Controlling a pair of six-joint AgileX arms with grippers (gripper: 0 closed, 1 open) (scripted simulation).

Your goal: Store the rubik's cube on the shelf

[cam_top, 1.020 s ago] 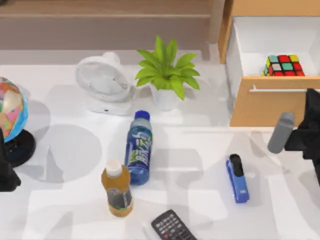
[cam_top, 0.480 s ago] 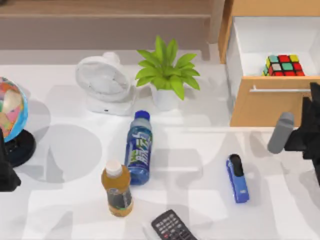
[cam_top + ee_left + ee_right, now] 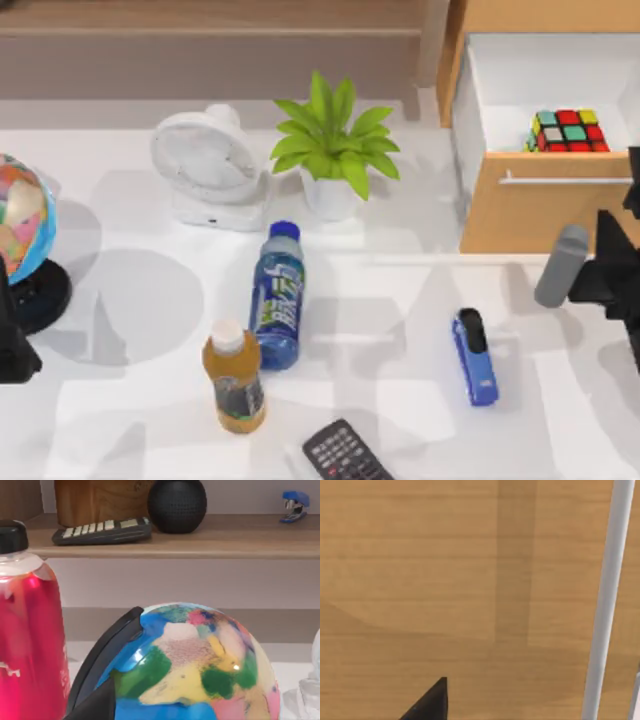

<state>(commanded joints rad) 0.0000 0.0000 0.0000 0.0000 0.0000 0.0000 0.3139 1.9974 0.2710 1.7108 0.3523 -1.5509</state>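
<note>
Meanwhile rubik's cube (image 3: 567, 131) sits inside the open drawer (image 3: 545, 205), right table side

No text can be read. The blue bottle (image 3: 277, 297) has a label with white marks, perhaps letters, but they are too blurred to read.

Open orange-wood drawer (image 3: 530, 215) at upper right: white interior open from above, nothing over the black-framed rubik's cube (image 3: 567, 131). Its front panel and metal handle (image 3: 565, 181) block the near side. Long light-brown wooden shelf (image 3: 210, 15) across the top; white fan (image 3: 205, 165) and green potted plant (image 3: 335, 150) stand before it. Centre right of the white bench (image 3: 400, 330) is bare apart from the blue stapler (image 3: 474, 356).
</note>
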